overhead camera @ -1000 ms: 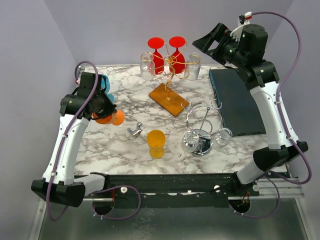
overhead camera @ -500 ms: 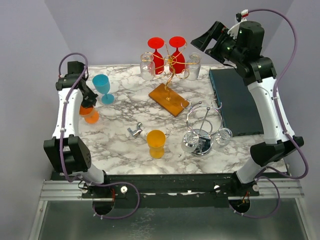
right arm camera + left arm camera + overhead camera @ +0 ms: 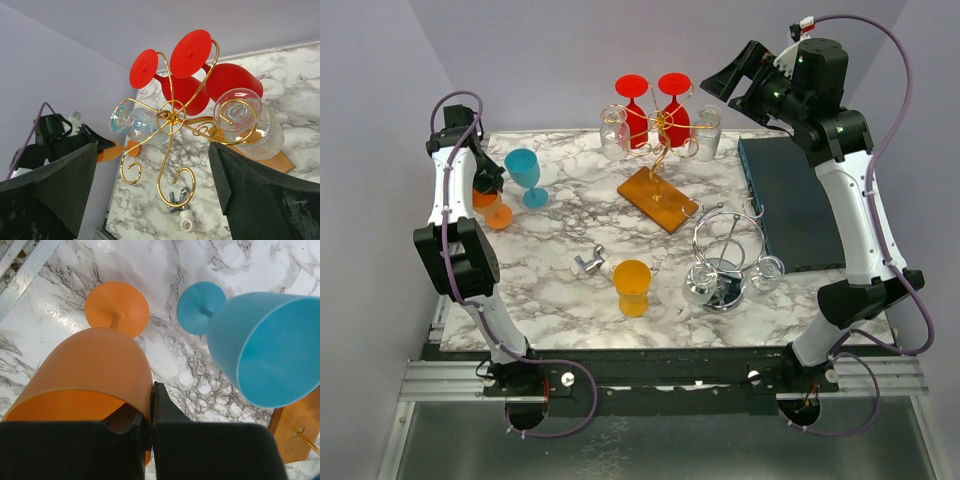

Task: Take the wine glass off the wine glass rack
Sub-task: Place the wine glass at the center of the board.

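The left jaws are clamping the rim of the orange wine glass [image 3: 90,365], standing on the table [image 3: 165,355] beside a blue glass [image 3: 260,345]. The right jaws are gaping apart, facing the gold rack [image 3: 170,117] with red glasses [image 3: 190,90] hanging, well away.

Gold rack [image 3: 660,140] holds red glasses [image 3: 638,122]; left of it stand blue goblet [image 3: 523,166] and orange goblet [image 3: 497,213]; the table [image 3: 570,215] is grey-veined white marble.
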You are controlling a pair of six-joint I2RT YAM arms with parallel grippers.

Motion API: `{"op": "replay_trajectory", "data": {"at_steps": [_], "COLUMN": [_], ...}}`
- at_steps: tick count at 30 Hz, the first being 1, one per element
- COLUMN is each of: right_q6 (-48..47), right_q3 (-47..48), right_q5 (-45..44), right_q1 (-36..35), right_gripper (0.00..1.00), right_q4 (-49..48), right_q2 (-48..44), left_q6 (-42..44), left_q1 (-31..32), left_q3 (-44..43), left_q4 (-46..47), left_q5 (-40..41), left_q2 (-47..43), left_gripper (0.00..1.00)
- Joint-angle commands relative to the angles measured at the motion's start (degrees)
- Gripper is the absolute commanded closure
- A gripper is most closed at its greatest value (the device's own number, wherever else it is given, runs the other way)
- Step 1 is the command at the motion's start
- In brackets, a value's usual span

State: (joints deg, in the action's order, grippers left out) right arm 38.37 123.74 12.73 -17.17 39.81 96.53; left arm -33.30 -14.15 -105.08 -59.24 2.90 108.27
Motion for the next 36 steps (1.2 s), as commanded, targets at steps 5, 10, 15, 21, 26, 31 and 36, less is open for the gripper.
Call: {"op": "replay_trajectory", "data": {"at_steps": [5,10,15,21,26,31,36], "right_q6": [-1.06,-1.26,-1.21,-1.48,-1.37,-1.37,-1.19], "right_q3": [0.13,0.32,0.01,0.71,0.96,1.08,0.82], "right_q5": [-2.0,-2.42,-2.63,-2.8,-2.79,-2.54,-2.29], "right_q1": [0.1,0.11,0.12,0.12,0.09,0.12,0.09], "right_gripper": [0.0,0.0,0.0,0.0,0.0,0.0,0.0], "right_q4": [1.43,1.85,1.58,1.93,1.67,1.58,1.41], "right_q2": [-2.42,-2.51,-2.81,-2.36,-1.99,-1.83,-1.67], "left_q6": [0.85,-0.01,-0.02,-0.31,-0.19,-0.14,-0.25], "left_q1": [-1.76,-1.84,-1.84,-1.84,-1.84,-1.84,-1.86], "left_q3": [-9.32,-12.31,-15.56,-18.02,-20.24,-21.02,-22.0], "left_q4": [-1.66,-2.68,-4.2,-4.96,-5.95,-6.42,-6.65], "left_q5": [-2.81,-2.81,-2.81,-4.37,-4.2,-3.51,-3.34], "left_q2": [6.94,10.13,13.06,14.84,15.88,16.0,15.58], "left_gripper": [1.0,1.0,0.99,0.89,0.79,0.73,0.7]}}
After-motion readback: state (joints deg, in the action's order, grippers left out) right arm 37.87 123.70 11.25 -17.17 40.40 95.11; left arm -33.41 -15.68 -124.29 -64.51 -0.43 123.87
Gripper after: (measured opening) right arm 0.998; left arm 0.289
